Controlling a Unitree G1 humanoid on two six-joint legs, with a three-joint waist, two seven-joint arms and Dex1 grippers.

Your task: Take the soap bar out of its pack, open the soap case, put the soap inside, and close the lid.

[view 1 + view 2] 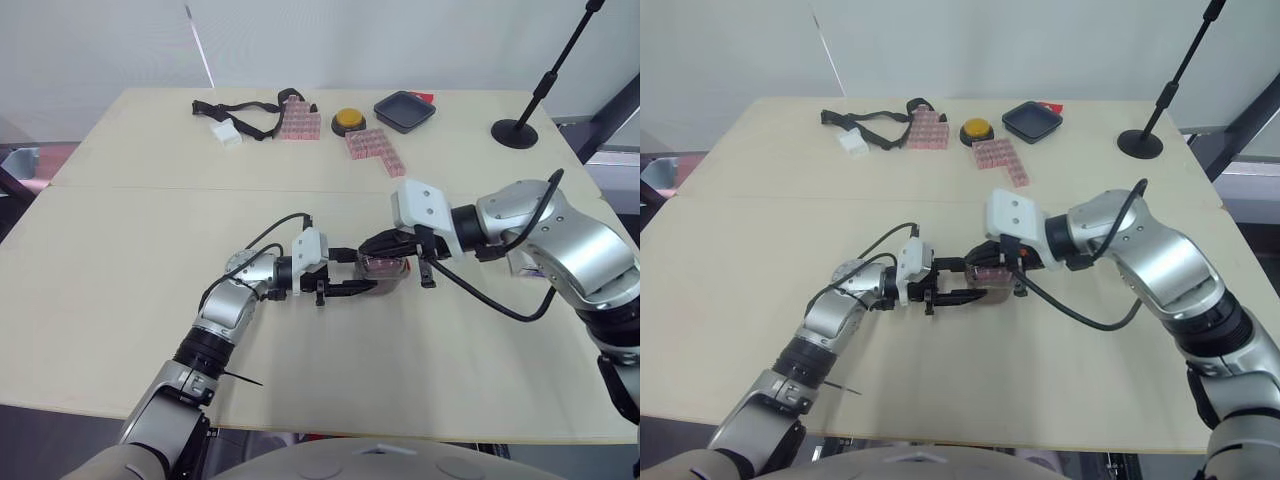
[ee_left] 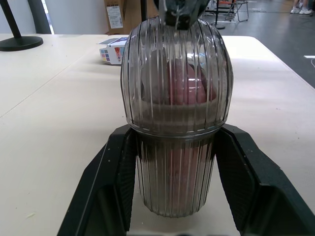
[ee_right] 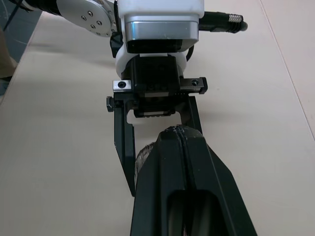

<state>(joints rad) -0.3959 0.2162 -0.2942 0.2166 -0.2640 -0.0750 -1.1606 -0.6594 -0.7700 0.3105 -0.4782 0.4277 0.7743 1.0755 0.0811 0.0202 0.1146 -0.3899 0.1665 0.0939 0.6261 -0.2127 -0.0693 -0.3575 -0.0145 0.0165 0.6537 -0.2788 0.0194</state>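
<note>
Left wrist view is the useful one: the ribbed see-through case (image 2: pixel 177 98) stands upright on the worktop (image 2: pixel 59 113) with its lid sitting over the base, and the pink soap (image 2: pixel 184 83) is visible inside. The left gripper (image 1: pixel 362 272) has its fingers (image 2: pixel 115 177) clamping the base from both sides. From the left eye view you just get a dark lump between the two arms. Right wrist view adds that the right gripper (image 1: pixel 385 245) has its fingers (image 3: pixel 167 187) pressed together, tips at the lid's top.
</note>
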